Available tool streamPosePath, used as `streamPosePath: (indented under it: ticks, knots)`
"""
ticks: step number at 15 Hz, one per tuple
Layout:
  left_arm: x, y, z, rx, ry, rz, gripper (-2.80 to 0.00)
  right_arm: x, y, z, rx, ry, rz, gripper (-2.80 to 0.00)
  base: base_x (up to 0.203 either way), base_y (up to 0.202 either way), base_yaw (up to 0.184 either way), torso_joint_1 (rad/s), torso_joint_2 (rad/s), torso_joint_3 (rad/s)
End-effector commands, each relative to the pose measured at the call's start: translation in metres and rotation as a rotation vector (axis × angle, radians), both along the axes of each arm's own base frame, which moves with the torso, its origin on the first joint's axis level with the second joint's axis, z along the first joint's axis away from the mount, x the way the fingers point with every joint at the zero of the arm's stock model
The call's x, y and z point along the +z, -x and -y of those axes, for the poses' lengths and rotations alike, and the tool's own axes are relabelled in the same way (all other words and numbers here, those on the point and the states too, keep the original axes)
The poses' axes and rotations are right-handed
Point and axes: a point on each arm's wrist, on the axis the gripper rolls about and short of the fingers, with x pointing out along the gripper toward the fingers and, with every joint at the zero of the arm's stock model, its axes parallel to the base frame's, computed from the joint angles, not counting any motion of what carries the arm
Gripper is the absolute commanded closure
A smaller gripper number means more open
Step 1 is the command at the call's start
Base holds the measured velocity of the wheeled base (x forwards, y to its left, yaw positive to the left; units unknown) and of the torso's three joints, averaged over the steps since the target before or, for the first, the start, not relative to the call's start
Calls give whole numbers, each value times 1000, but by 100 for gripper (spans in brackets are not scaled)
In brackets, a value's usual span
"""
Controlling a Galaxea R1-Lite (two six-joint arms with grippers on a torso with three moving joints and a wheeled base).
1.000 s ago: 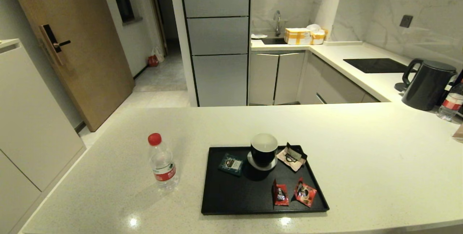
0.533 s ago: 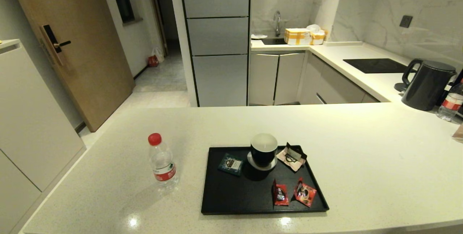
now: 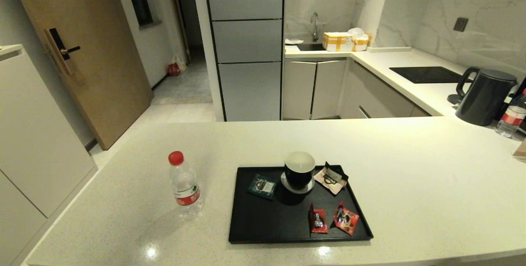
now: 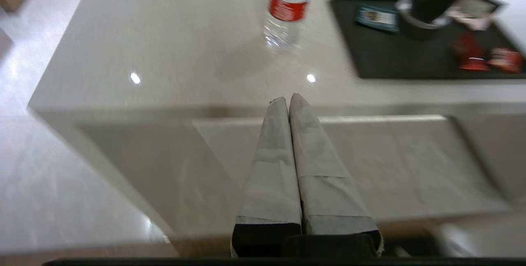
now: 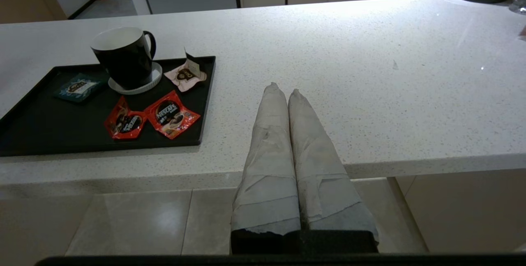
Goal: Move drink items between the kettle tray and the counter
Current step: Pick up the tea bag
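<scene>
**Both grippers closed, nothing held**

Both grippers have their fingers pressed together and empty. The left gripper point(image 4: 286, 99) hangs at about counter height, just off the near point(image 3: 411, 183) edge, pointing slightly down — well apart from the bottle. The right gripper point(image 5: 283, 90) sits at the counter's near edge, right of the tray point(image 3: 263, 227), touching nothing. The bottle stands upright on the counter, just left of the tray. Two red sachets point(image 3: 333, 219) lie side by side at the tray's near right corner; the mug point(image 3: 299, 172) stands at the far rim on a saucer.
</scene>
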Motion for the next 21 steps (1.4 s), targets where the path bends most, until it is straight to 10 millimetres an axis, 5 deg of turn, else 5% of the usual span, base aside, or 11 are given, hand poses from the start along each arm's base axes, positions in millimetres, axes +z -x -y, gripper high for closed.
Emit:
streamPosePath:
  ticks: [1,18,21]
  knots:
    - [-28,-26,-1,34,-40,119,0,0,0,0,2,0,-2,0,0,0,0,0,0,0]
    - [-21,-27,-2,100,-72,213,0,0,0,0,-2,0,-2,0,0,0,0,4,-6,-3]
    - [-21,-27,-2,98,-72,212,0,30,5,0,-1,-11,52,0,0,0,0,0,0,0]
